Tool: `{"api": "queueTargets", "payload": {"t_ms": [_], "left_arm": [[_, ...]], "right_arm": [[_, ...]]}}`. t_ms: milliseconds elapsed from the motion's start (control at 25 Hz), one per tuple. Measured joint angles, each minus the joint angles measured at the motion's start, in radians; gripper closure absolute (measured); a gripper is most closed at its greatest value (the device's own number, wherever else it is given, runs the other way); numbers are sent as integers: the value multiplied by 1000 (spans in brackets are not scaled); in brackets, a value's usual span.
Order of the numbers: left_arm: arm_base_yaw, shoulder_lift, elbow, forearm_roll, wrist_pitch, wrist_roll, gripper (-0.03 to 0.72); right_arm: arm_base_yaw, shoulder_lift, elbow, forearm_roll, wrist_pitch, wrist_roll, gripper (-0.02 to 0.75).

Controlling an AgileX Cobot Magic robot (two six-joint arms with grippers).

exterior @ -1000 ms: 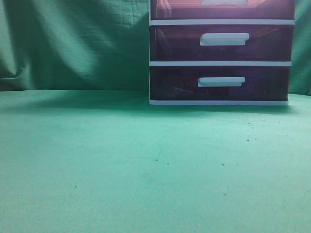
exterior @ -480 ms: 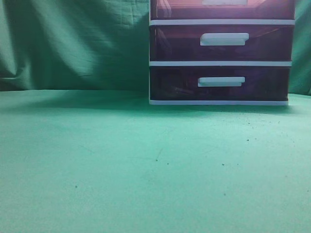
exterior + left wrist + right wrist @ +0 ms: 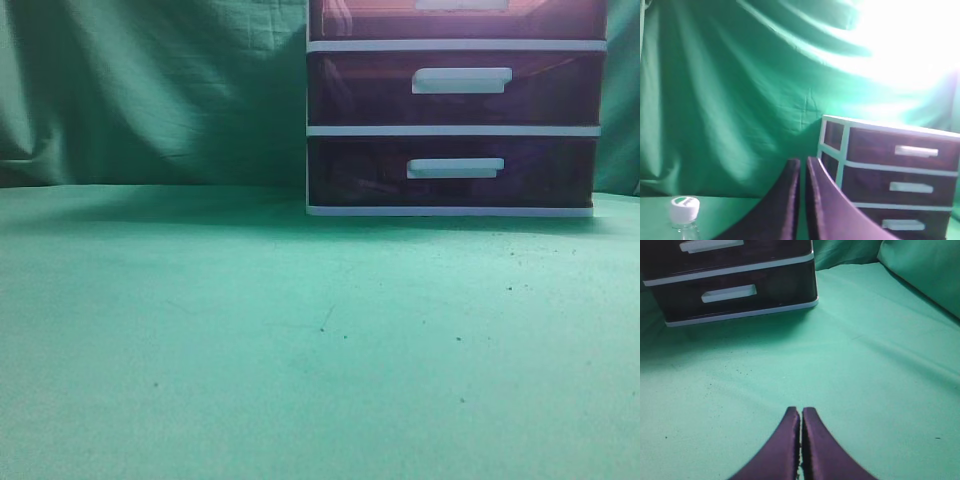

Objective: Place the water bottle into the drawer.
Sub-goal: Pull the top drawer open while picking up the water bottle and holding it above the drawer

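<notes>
On the worktop, right rear: white-framed unit point(image 3: 455, 130) with three dark purple drawers, standing on the green-covered worktop point(image 3: 300, 340) against a green cloth backdrop point(image 3: 150, 90).
Drawer: the uppermost one point(image 3: 902, 150), seen whole in the left wrist view with its white bar handle point(image 3: 916, 150); it sits flush in the frame. In the exterior view only its lower edge shows at the top border.
Lower drawers: middle point(image 3: 455, 88) and bottom point(image 3: 452, 172), each with a white handle, both pushed in.
Water bottle: only its white cap point(image 3: 684, 208) and a bit of clear neck show, at the bottom left corner of the left wrist view; it stands upright, left of the unit and well apart from it.
Left gripper point(image 3: 803, 170): fingers pressed nearly together with only a thin slit between them, holding nothing; raised above the worktop, facing the backdrop. The bottle cap lies to its left and lower, apart from it; the drawer lies to its right.
Right gripper point(image 3: 801, 415): fingers together, holding nothing, low over bare green worktop; the unit's two lower drawers lie ahead and to its left, well apart.
</notes>
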Motion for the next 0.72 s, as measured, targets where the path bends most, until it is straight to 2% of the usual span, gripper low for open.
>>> {"api": "queueTargets", "payload": {"t_ms": [200, 320, 640, 680, 720], "left_arm": [[0, 86, -117, 158, 146, -226, 688], [0, 183, -151, 221, 184, -314, 688], [0, 368, -155, 255, 194, -343, 688], [0, 392, -155, 257, 200, -343, 638], [0, 412, -155, 257, 212, -343, 638]], "right_arm": [[0, 0, 0, 0, 0, 0, 738], [0, 0, 0, 0, 0, 0, 738], [0, 0, 0, 0, 0, 0, 738], [0, 0, 0, 0, 0, 0, 738], [0, 0, 0, 0, 0, 0, 738]]}}
